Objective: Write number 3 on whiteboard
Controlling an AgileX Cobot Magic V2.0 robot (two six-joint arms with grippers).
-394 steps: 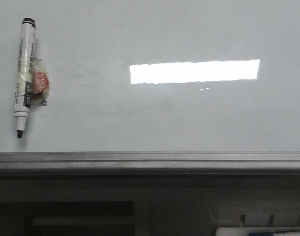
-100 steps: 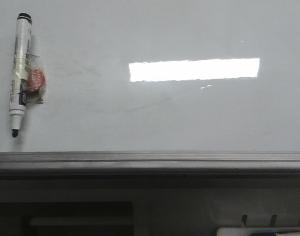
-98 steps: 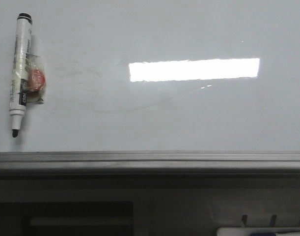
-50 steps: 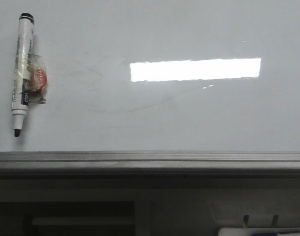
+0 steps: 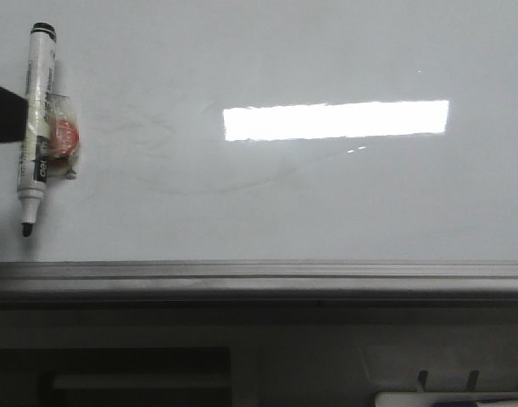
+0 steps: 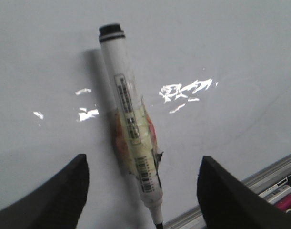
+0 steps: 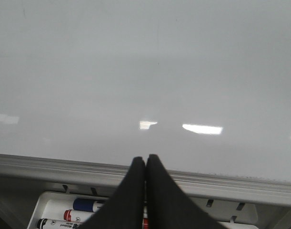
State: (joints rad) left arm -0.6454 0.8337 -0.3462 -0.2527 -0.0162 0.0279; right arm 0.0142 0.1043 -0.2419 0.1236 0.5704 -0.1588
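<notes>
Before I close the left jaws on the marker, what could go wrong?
The marker lies flat on the whiteboard, uncapped, between the open jaws of the left gripper. Risks:
1. The glossy board may let it slide or roll as the jaws close.
2. The bare tip could smear a stray mark.
3. The taped lump on the barrel may make the grip uneven.

The whiteboard (image 5: pixel 326 203) fills the upper two thirds of the front frame: glossy pale grey, faintly smudged left of centre (old erased lines), grey metal strip along its lower edge.
</notes>
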